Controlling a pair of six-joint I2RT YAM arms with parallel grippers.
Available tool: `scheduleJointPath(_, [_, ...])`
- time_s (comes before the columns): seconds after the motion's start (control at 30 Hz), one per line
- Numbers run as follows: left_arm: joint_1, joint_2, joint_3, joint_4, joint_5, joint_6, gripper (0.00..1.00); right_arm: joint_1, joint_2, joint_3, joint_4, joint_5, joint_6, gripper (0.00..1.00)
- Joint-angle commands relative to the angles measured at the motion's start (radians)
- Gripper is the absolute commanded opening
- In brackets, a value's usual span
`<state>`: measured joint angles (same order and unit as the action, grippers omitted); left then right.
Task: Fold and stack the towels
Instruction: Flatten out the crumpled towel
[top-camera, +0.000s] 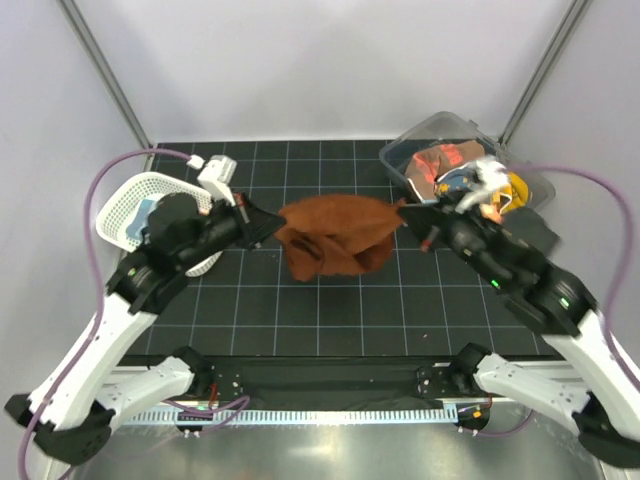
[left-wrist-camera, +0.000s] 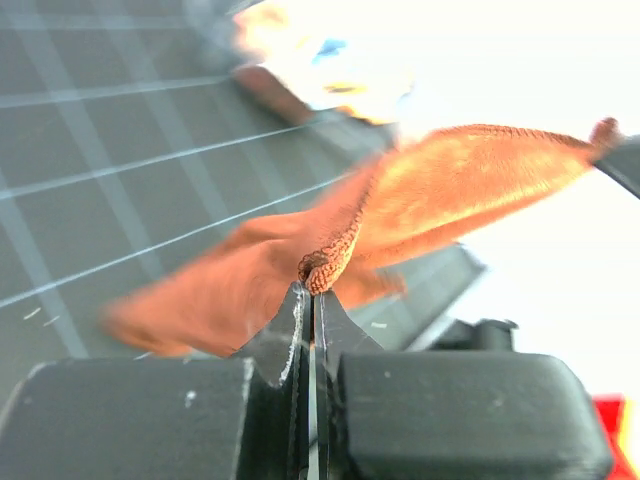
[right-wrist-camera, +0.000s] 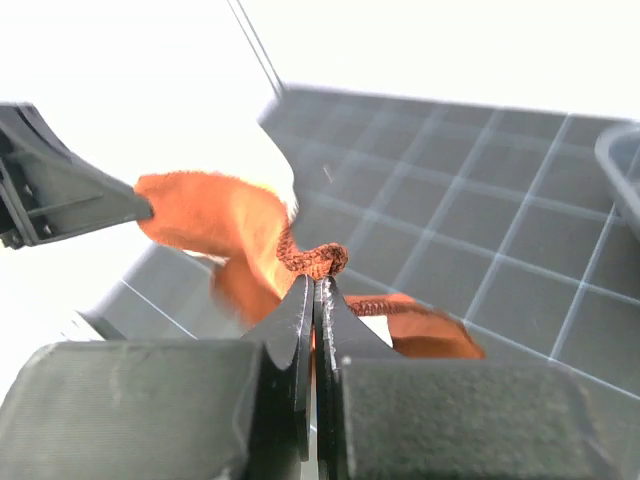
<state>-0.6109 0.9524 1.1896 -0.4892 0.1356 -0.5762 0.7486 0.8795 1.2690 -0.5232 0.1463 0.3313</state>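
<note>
Describer: Black fingers (left-wrist-camera: 285, 335) of the left gripper (left-wrist-camera: 312, 297) fill the bottom of the left wrist view. They are pressed together with only a hairline seam between them, pinching a rolled hem of the rust-brown towel (left-wrist-camera: 450, 190).

Listener: And the other side?

Describer: The right wrist view shows much the same. The right gripper (right-wrist-camera: 315, 287) is clamped on another bunched edge of that cloth. From there the fabric trails away toward the tip of the left gripper at the frame's left edge.

Listener: What does the overhead camera add?

Describer: Only that camera shows the whole layout. The towel hangs between the two grippers over the middle of the black gridded mat (top-camera: 330, 320). Its top edge is slack and bowed and the rest sags in folds. I cannot tell whether the lowest fold touches the mat. A clear plastic bin (top-camera: 440, 128) sits at the far right, beside the right arm (top-camera: 560, 300). It holds the other towels (top-camera: 440, 165), a jumble of red, orange, yellow and blue. A white mesh basket (top-camera: 125, 205) sits at the far left, partly hidden by the left arm (top-camera: 120, 320).

Listener: What do the wrist cameras show that the overhead one does not?

Describer: They show the grip itself. From above, the fingertips are just dark points at the cloth's two ends. Close up, each pair holds only a thin hem. The left wrist view also catches a bright patch far off, too blurred to identify.
</note>
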Motion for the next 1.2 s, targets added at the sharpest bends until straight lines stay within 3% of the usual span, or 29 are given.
scheduleJointPath(0.0, [-0.016, -0.044, 0.022, -0.025, 0.205, -0.022, 0.0, -0.005, -0.124, -0.126, 0.041, -0.039, 0.092, 0.01])
scheduleJointPath(0.23, [-0.024, -0.07, 0.18, -0.147, 0.161, 0.002, 0.0, -0.005, -0.188, -0.091, 0.101, -0.122, 0.179, 0.01])
scheduleJointPath(0.43, [-0.024, -0.049, 0.323, -0.328, 0.075, 0.062, 0.0, -0.005, -0.203, -0.008, 0.028, -0.166, 0.193, 0.01])
scheduleJointPath(0.63, [-0.024, -0.041, 0.407, -0.333, 0.074, 0.094, 0.0, -0.005, -0.18, 0.107, 0.015, -0.185, 0.158, 0.01])
scheduleJointPath(0.8, [-0.024, 0.014, 0.553, -0.307, 0.189, 0.093, 0.0, -0.005, -0.082, 0.283, 0.044, -0.254, 0.17, 0.01])
scheduleJointPath(0.97, [-0.024, 0.06, 0.701, -0.287, 0.239, 0.064, 0.0, -0.005, -0.047, 0.349, 0.129, -0.28, 0.233, 0.01])
scheduleJointPath(1.17, [-0.024, 0.094, 0.766, -0.29, 0.211, 0.047, 0.0, -0.005, -0.048, 0.368, 0.18, -0.229, 0.253, 0.01])
